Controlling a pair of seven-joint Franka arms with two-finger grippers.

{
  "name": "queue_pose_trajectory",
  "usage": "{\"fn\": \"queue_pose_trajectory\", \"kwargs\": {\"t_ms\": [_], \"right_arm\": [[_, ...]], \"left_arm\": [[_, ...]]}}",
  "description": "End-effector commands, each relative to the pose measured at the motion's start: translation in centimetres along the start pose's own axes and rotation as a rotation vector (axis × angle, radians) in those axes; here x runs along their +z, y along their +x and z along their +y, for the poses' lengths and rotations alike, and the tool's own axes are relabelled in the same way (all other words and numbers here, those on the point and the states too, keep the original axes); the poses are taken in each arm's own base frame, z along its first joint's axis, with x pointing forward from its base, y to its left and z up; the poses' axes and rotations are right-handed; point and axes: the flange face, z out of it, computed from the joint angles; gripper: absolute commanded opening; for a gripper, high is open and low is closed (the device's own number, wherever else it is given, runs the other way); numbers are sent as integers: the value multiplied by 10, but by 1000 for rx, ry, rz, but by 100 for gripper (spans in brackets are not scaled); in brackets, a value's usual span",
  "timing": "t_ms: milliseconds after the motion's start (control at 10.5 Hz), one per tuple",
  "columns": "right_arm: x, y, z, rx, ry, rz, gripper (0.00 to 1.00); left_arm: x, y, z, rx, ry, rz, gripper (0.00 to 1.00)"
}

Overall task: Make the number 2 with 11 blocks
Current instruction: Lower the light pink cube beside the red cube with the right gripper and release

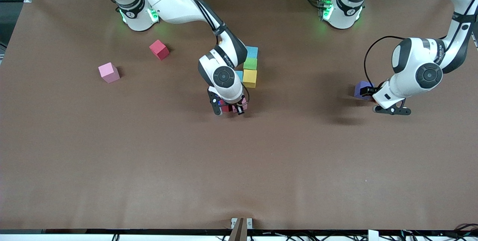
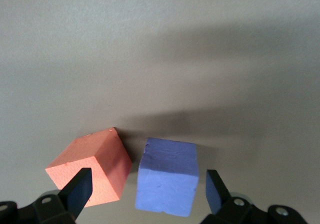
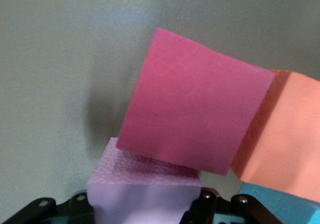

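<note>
we see the right gripper (image 1: 228,109) low over the near end of the number 2 (image 1: 249,66) in the middle of the table (image 1: 239,166), its jaws clamped on a pale purple block (image 3: 145,191). in the right wrist view that block sits pinched between the fingers, right against a magenta block (image 3: 192,102) with an orange block (image 3: 285,139) and a light blue one (image 3: 280,201) beside it. farther from the front camera, the digit's visible part is a column of a light blue block (image 1: 252,52), a green block (image 1: 250,63) and a yellow block (image 1: 250,77).

the left gripper (image 1: 391,110) hangs wide open toward the left arm's end of the table, over a purple block (image 2: 167,176) and a salmon-orange block (image 2: 92,166); the purple one lies between its fingers, untouched, the orange one just beside one finger (image 2: 77,189).

toward the right arm's end, a loose red block (image 1: 159,49) and a loose pink block (image 1: 108,72) lie well apart from the digit.

we judge these foam cubes light, soft and matte, so not slippery; they should give a little under pressure, not break. best taken across two flat parallel faces, squared up, low on the cube, with a gentle squeeze. a grip across corners would likely twist it. the purple cube sits slightly skewed, so we would align first and mind the orange neighbour.
</note>
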Motion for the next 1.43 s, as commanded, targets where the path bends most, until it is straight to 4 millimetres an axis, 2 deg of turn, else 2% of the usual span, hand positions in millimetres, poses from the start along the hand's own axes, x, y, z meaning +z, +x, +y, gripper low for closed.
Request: {"fn": "queue_pose_trajectory", "kwargs": {"t_ms": [0,95,190,380,666,951,1331], "right_arm": [[9,18,8,120,-15,39,0],[3,30,1,228,3,48,0],[-2,30,-2,275,15,44,0],[-15,27,-4,282,31,31,0],[-23,20,-9,280,57,7,0],[-19,10,-3,265,53,6,0],[-12,15,1,252,35,25,0]], "left_arm": [[-3,-22,1,17,32,30,100],[-2,-25,2,18,34,26,100],[-1,-26,4,19,33,26,100],[6,-29,9,17,20,41,100],[11,-29,14,27,16,44,100],[13,-29,19,41,15,40,100],[17,-28,23,48,7,35,100]]}}
